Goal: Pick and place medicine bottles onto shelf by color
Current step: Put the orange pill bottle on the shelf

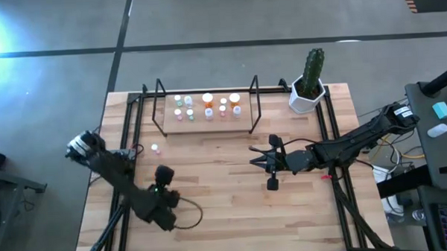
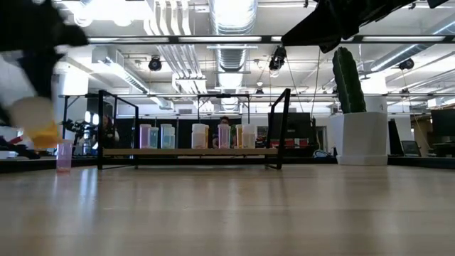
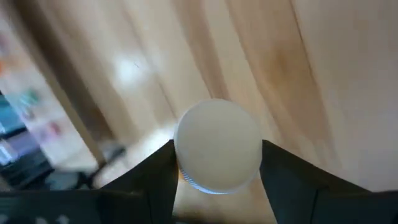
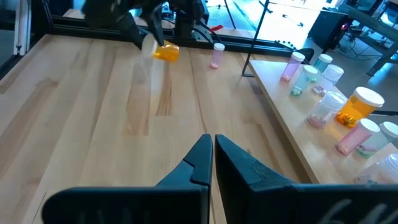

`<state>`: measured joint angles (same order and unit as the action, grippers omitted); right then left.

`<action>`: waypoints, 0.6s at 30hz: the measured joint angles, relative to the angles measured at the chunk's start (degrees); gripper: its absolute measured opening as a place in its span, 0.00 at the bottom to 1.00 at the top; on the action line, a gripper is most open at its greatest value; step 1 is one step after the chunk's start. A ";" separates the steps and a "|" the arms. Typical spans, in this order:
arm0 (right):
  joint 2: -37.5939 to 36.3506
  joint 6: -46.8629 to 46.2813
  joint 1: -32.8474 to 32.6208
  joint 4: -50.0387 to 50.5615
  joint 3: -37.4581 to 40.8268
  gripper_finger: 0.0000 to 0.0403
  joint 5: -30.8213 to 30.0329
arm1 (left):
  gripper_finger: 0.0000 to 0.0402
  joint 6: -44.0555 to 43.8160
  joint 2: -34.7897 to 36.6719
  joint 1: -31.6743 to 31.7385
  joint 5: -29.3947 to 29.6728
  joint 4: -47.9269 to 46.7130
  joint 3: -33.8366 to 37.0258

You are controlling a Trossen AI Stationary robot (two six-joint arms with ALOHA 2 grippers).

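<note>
An orange, white-capped pill bottle [image 4: 163, 51] is clamped in the left gripper [image 3: 217, 171] for carrying to the wire-framed light-wood shelf [image 1: 208, 122], while the right gripper [image 4: 213, 155] waits pressed together at mid-table.

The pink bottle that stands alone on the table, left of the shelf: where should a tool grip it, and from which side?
Grip the pink bottle across its round body just under the white cap, coming from above. It stands upright and apart from the shelf, so both sides look free. The left tool already holds an orange bottle; the shut right tool seems free.
</note>
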<state>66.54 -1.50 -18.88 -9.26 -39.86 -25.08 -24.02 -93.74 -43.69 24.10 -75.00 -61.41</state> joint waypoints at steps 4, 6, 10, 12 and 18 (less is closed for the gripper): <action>0.00 0.00 0.00 -0.02 0.00 0.02 0.00 | 0.45 1.64 9.22 6.48 5.78 12.79 0.72; 0.00 0.00 -0.01 0.00 0.00 0.02 0.01 | 0.45 3.58 13.95 10.58 8.04 20.19 1.97; 0.00 0.00 0.00 0.01 0.00 0.02 0.02 | 0.45 8.18 21.79 20.04 13.73 34.52 4.75; 0.00 0.00 0.01 0.01 0.00 0.02 0.02 | 0.45 9.66 24.63 25.33 16.79 41.72 6.17; 0.00 0.00 0.00 0.02 0.00 0.02 0.04 | 0.45 12.45 27.96 43.41 11.90 56.54 10.90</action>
<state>66.54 -1.50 -18.88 -9.25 -39.86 -25.04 -11.57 -65.78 -0.28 36.00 -18.46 -50.51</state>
